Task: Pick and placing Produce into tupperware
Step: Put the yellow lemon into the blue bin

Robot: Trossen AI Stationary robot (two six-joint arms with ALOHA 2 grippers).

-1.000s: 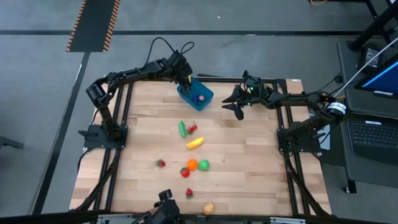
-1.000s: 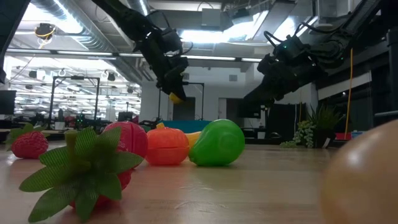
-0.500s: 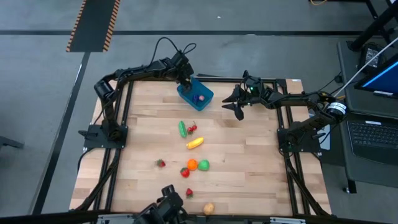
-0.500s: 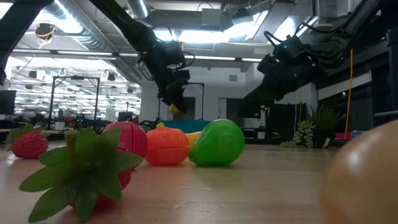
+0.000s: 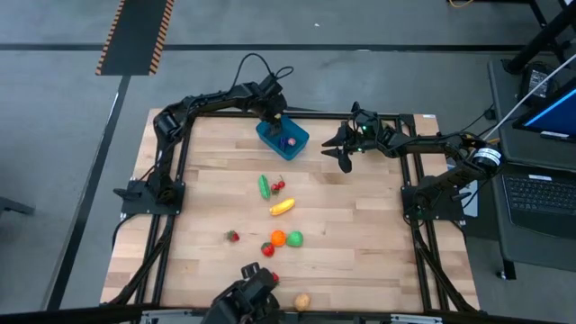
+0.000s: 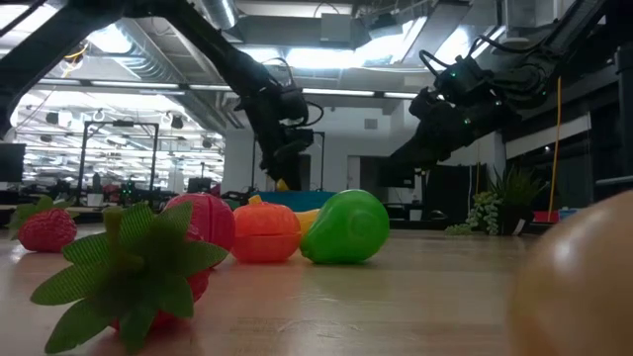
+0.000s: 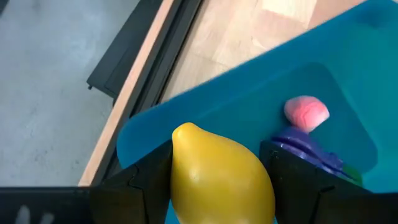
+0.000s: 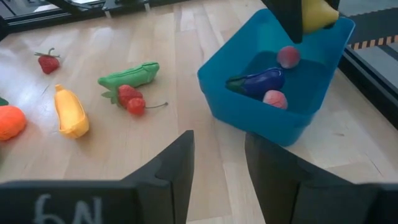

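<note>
- The left arm is reaching along the far edge of the table [image 5: 360, 261], its wrist bent downward so that the left gripper [image 5: 273, 115] is hanging over the far end of the blue tupperware [image 5: 297, 146].
- Its fingers [image 7: 140, 180] are pinching a yellow lemon [image 7: 221, 180] between them; the fruit is filling the gap, its pointed tip poking out over the tupperware's rim.
- In the right wrist view the lemon [image 8: 318, 14] is showing just above the tupperware [image 8: 249, 112], not yet resting inside it.
- Inside the tupperware a purple eggplant [image 8: 261, 81] is lying between two pink pieces [image 8: 287, 56].
- The right arm is stretching in from the tupperware's right, with the right gripper [image 5: 345, 155] hanging near it and pointing toward it.
- Its fingers [image 8: 174, 168] are standing slightly parted with bare wood showing between them; they are gripping nothing.
- The rest of the produce is lying on the table on the near side of the tupperware: a green pea pod [image 5: 264, 186] just beside red cherries [image 5: 278, 186], then a yellow banana.
- Farther from the tupperware, an orange [image 5: 278, 238] is sitting between a green pear [image 5: 294, 238] and a red piece [image 5: 267, 249].
</note>
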